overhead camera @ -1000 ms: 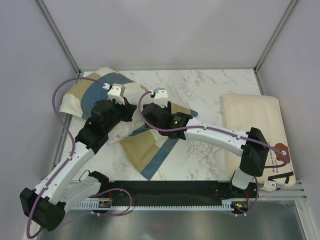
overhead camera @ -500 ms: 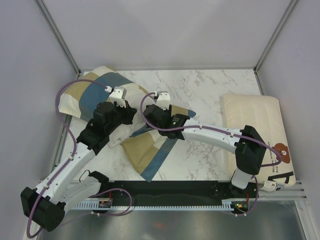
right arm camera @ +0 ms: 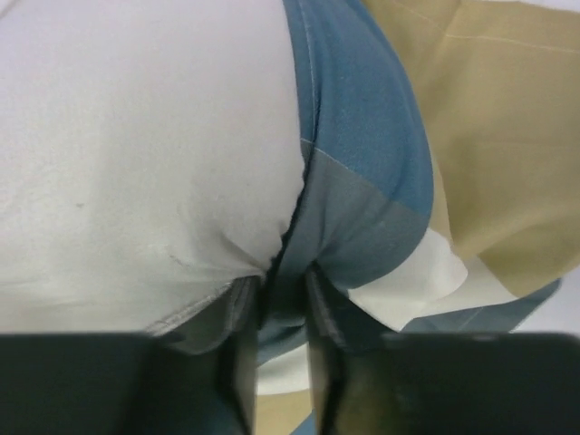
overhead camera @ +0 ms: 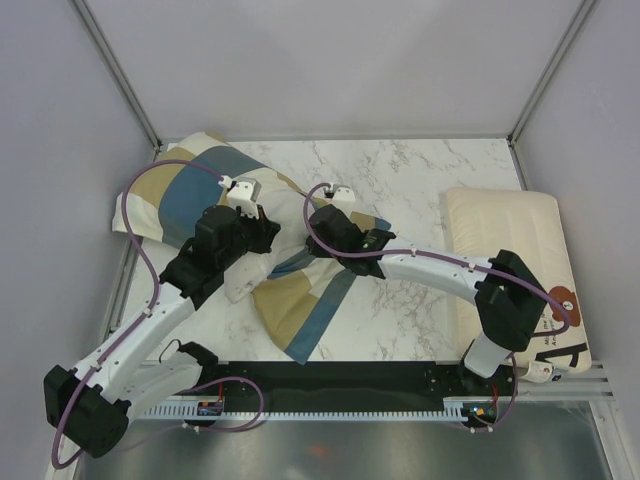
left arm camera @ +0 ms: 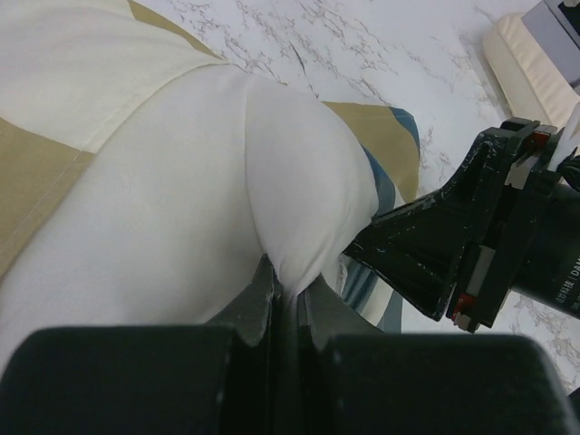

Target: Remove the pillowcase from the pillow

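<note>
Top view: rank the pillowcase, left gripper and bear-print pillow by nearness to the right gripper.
1. pillowcase, pinched in the right gripper, centre.
2. left gripper, just to its left, clamping the pillow.
3. bear-print pillow, far right table edge.

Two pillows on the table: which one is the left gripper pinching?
The plain off-white pillow, partly inside the pillowcase at left; the left gripper pinches its bare corner. The bear-print pillow lies untouched at right.

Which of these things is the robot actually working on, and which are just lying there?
In the job: pillowcase; pillow; left gripper, pinching the pillow; right gripper, pinching the pillowcase.
Lying about: bear-print pillow at the right.
</note>
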`<state>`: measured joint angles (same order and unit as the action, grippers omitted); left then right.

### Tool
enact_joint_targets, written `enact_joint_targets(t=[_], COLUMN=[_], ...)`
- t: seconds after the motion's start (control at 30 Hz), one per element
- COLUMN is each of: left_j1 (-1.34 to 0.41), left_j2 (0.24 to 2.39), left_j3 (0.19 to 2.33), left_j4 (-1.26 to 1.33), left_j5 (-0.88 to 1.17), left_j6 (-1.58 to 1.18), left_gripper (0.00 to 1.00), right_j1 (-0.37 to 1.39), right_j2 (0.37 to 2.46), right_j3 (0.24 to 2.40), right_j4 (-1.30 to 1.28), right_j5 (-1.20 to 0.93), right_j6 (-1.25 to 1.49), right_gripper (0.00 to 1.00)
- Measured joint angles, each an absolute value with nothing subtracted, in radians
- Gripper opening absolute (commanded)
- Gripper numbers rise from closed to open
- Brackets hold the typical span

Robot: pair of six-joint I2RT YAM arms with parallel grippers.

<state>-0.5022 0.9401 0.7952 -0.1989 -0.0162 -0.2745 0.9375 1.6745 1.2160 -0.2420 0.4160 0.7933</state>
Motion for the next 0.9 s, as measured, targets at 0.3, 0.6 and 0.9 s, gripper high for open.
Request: enact_joint_targets(t=[0.3,0.6,0.9], left_j1=[-0.513,-0.535,-0.543], left_j2=[0.942,0.936,0.935], left_j3=[0.795,0.795,0.795], left_j4=[-0.205,-0.207,-0.192], left_j5=[-0.038,-0.102,-0.094], left_j6=[-0.274,-0.275,-0.274], left_gripper=[0.02,0.02,0.02], right_j1=[0.92,0.853,0.794], right_j2=[1.715,1.642,1.555], right_j3=[1.217,1.148,1.06], right_j4=[-0.172,-0.131,-0.081], right_j5=[0.343,0.24,0.144], right_j6=[0.778,0.774,0.772], right_gripper=[0.0,0.0,0.0])
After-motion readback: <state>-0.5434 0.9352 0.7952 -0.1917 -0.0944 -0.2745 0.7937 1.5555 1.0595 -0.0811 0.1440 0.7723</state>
